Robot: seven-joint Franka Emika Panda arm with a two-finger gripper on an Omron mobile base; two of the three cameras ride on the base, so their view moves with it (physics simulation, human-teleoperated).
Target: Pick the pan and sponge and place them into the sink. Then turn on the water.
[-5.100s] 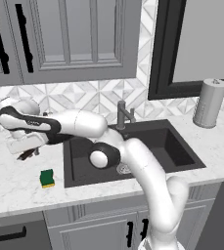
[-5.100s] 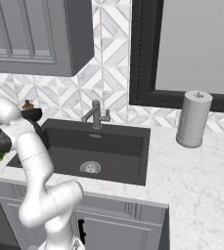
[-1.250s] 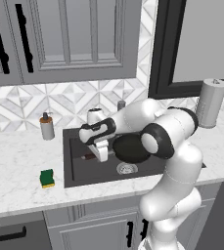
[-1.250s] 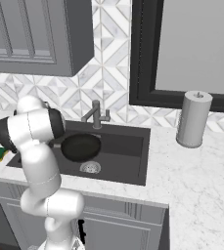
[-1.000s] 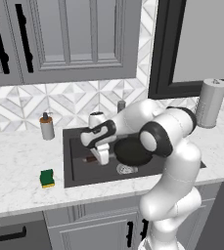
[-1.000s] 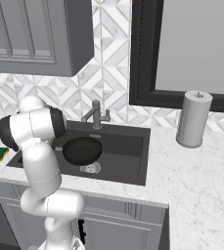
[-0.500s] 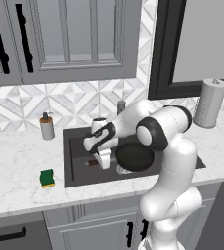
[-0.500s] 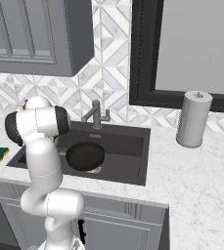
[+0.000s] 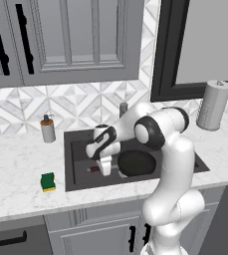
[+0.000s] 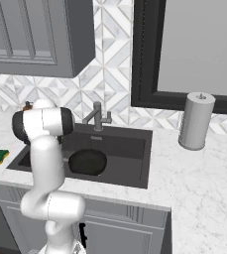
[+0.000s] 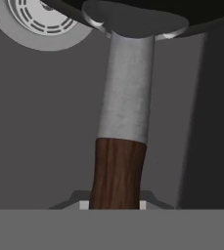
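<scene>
The pincer [image 9: 104, 167], pinching the pan [image 9: 136, 163] by its handle low inside the sink [image 9: 75, 178], should next let go, then fetch the sponge [image 9: 48, 182] from the left surface [image 9: 16, 169].

Grey upper cabinets [image 9: 60, 40] above white marble counter [image 9: 16, 164]; geometric tiled backsplash [image 10: 110, 74]; dark-framed window [image 10: 194, 49]; grey lower cabinet doors [image 9: 85, 234].

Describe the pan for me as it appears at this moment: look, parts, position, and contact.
The pan is round and black, with a grey metal neck leading to a dark reddish-brown, wood-like handle. It sits low inside the dark sink, bowl up, its rim beside the round metal drain. The gripper is shut on the handle's end.
</scene>
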